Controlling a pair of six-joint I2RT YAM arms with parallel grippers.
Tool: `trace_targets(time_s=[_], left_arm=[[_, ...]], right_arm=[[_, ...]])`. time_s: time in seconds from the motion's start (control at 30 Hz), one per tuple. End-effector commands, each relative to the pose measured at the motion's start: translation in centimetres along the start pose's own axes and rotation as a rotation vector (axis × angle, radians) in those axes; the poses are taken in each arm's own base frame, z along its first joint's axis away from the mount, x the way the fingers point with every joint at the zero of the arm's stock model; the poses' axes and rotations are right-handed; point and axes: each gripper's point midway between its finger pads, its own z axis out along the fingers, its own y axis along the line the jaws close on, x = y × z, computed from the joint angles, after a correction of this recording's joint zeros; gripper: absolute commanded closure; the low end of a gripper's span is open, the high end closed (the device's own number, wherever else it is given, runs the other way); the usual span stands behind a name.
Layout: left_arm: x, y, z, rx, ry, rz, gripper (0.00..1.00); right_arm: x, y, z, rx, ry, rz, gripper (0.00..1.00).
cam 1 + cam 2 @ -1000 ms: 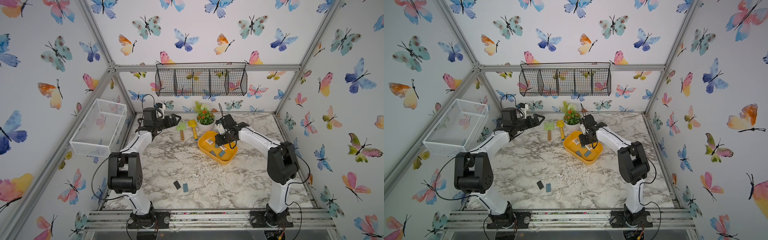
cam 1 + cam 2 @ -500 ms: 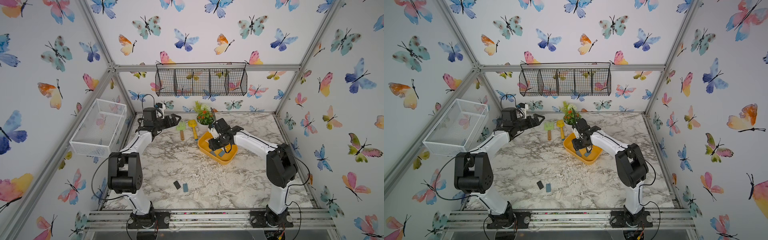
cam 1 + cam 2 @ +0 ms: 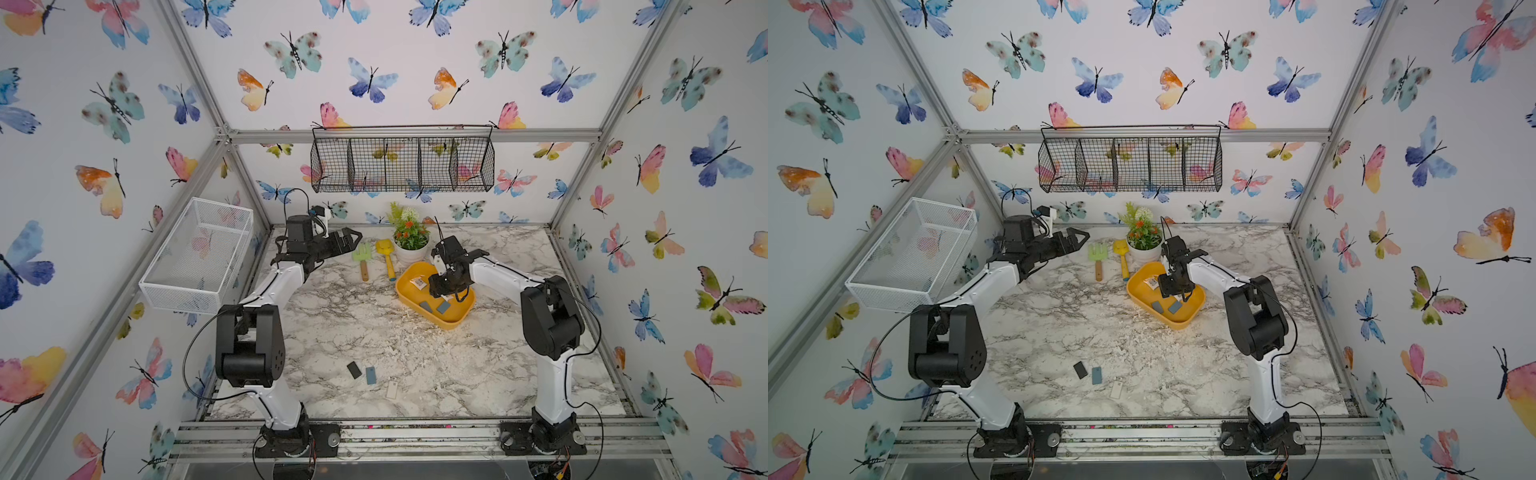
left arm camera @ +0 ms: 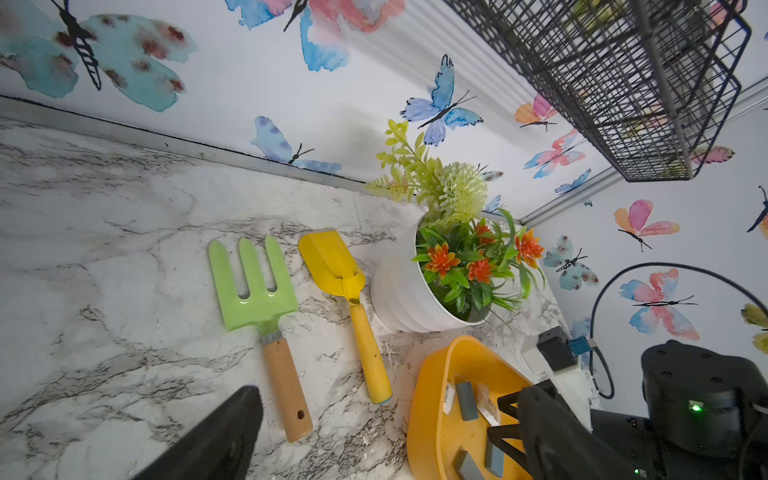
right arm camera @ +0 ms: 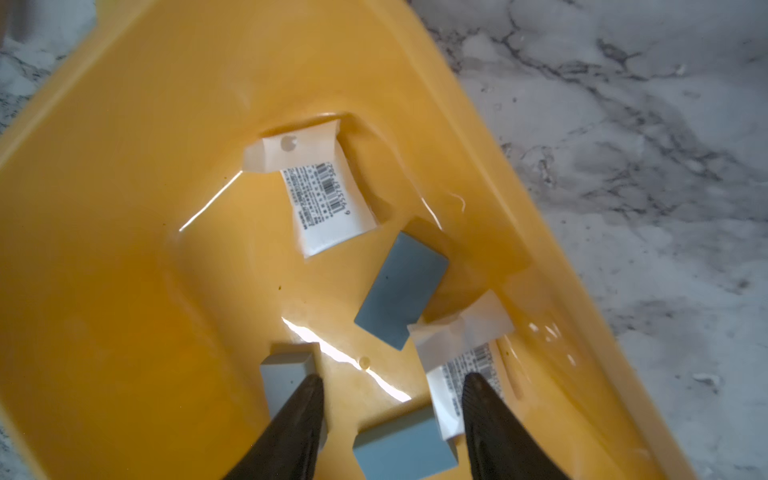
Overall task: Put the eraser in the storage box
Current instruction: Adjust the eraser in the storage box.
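The yellow storage box (image 3: 446, 324) (image 3: 1177, 324) sits at the back centre of the marble table. Three grey-blue erasers lie on its floor in the right wrist view: one (image 5: 401, 291) in the middle, one (image 5: 286, 374) by a fingertip, one (image 5: 399, 449) loose between the fingers. Two white barcode packets (image 5: 328, 199) lie beside them. My right gripper (image 3: 440, 293) (image 5: 392, 386) hangs open just above the box floor, gripping nothing. My left gripper (image 3: 353, 241) (image 4: 382, 436) is wide open and empty, raised at the back left. A dark eraser (image 3: 354, 369), a blue eraser (image 3: 371, 375) and a white packet (image 3: 391, 389) lie near the front edge.
A green rake (image 3: 362, 253) and a yellow shovel (image 3: 385, 253) lie to the left of the box, and a white flower pot (image 3: 410, 245) stands just behind it. A black wire basket (image 3: 401, 160) hangs on the back wall and a white mesh basket (image 3: 199, 257) on the left wall. White crumbs litter the table.
My right arm has come lower over the storage box, its jaws widening slightly. The left arm has not moved.
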Motion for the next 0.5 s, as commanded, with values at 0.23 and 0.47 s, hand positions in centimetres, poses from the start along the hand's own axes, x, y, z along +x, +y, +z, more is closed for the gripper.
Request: trace_targets(time_s=[0.23,0.47], left_arm=[[0.1,-0.1,-0.1,-0.010,0.005,0.021,0.02],[0.1,-0.1,-0.1,-0.014,0.004,0.023,0.02]], right_arm=[[1.1,0.0,1.5,-0.002,0.043,0.014,0.43],[-0.9,0.4,-1.0,-0.003,-0.023,-0.006,0.42]])
